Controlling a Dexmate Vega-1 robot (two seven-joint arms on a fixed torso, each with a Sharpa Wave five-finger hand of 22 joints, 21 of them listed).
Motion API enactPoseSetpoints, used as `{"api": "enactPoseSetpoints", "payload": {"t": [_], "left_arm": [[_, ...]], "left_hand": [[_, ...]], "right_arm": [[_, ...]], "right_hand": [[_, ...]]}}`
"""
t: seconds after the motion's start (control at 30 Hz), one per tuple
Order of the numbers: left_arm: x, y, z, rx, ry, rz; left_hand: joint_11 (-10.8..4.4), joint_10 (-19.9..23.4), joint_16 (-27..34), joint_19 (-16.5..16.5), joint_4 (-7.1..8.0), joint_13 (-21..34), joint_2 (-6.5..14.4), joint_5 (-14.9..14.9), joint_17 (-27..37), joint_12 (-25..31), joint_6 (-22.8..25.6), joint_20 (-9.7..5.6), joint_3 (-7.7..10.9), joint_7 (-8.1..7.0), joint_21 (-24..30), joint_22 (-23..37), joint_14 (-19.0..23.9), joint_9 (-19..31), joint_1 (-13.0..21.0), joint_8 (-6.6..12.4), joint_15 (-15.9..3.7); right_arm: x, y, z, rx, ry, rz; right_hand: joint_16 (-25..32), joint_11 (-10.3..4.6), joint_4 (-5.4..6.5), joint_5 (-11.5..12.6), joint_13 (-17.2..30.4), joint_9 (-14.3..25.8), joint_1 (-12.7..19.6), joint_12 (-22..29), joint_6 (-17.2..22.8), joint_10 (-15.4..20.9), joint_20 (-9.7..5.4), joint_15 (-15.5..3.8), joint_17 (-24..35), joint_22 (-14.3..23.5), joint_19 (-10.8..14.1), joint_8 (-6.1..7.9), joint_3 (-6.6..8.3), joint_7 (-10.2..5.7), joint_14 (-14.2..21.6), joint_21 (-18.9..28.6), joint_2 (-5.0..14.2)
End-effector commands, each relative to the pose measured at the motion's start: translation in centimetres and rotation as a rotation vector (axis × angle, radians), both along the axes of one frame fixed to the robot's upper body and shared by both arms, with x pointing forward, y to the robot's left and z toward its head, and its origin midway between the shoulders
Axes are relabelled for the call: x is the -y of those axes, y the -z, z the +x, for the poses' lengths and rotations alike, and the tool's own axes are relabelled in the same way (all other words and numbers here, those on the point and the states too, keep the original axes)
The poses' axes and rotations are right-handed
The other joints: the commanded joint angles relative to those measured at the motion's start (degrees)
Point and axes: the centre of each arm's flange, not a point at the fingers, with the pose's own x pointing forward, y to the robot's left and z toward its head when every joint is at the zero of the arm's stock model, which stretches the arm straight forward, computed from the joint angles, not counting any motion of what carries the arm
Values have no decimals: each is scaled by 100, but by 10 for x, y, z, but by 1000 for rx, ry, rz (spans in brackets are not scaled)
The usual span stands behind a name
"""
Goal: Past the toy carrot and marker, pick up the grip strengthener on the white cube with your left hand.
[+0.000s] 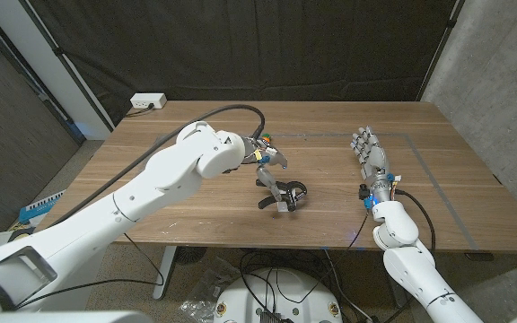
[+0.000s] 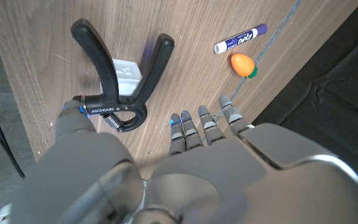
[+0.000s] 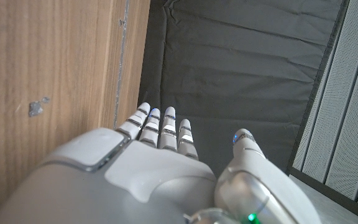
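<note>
The grip strengthener (image 2: 118, 81), black with two handles, rests across the white cube (image 2: 126, 76) near the table's middle. The left hand (image 2: 185, 134) hovers just above it, fingers spread, holding nothing. The marker (image 2: 240, 38) and toy carrot (image 2: 242, 64) lie farther off. The reach looks nearly done; next, the hand should lower and close around the handles. The right hand (image 1: 369, 154) waits at right, fingers extended and empty.
</note>
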Motion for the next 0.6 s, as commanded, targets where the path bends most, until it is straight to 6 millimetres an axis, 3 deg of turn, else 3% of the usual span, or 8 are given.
{"api": "enactPoseSetpoints", "payload": {"t": [0.03, 0.23, 0.6], "left_arm": [[16, 11, -2, 68, -51, 77], [20, 17, 2, 92, -102, 108], [25, 27, 11, 72, -129, 123]], "left_hand": [[21, 177, 32, 78, -12, 29, 89, -5, 40, 103, 293, 34, -74, -12, 17, 19, 92, 50, 63, 161, -55], [0, 397, 60, 213, -13, 59, 101, -16, 60, 213, 453, 96, -116, -22, 52, 17, 234, 83, 112, 262, -56], [42, 387, 65, 276, -1, 81, 109, -26, 76, 228, 399, 141, -152, -8, 64, 16, 296, 103, 123, 261, -45]], "right_arm": [[4, 4, 8, -10, -8, 12], [6, 2, 13, -11, -11, 13], [8, -2, 21, -5, -21, 9]], "right_hand": [[23, 12, 33, -8, 11, 19, -45, 15, 14, 40, 20, 11, 5, 14, 48, 31, 13, 0, 64, -7, -6], [23, 1, 36, -6, 11, 19, -50, 14, 12, 44, 26, 14, 3, 14, 47, 27, 14, -2, 73, -8, -4], [26, 9, 43, -3, 11, 19, -68, 10, 13, 44, 35, 17, 0, 15, 50, 21, 10, -10, 105, -7, -5]]}}
